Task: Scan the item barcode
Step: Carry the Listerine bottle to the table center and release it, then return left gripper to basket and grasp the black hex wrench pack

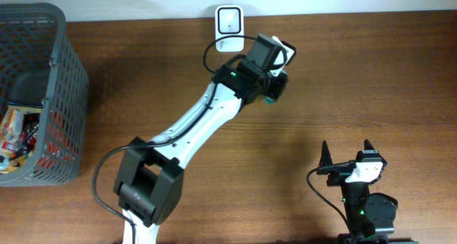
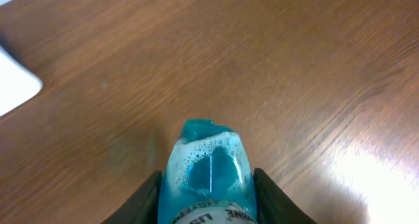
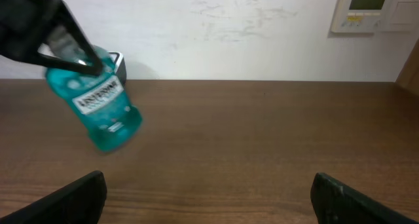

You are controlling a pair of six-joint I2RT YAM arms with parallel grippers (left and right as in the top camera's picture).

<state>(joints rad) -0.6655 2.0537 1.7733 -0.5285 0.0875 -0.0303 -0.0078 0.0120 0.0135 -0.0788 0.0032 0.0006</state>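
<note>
1. Well, closest in, my left claw is clenched on the mouthwash bottle, blue and foamy inside. Its fingers are cut off by the bottom edge, and only part of the label can be read.
2. From the right wrist view the bottle hangs tilted, its neck hidden in my grip. Whether its base touches the table I cannot tell.
3. My right claw rests released, jaws spread wide, near the front right edge. Bare wood lies between it and the bottle, well apart.
4. From overhead my left arm covers most of the bottle, leaving only a teal sliver.
5. Just beyond, the white barcode scanner stands at the table's far edge, just left of the bottle.
6. Far left, the grey basket is cut by the frame, and the packets inside are hard to make out.
</note>
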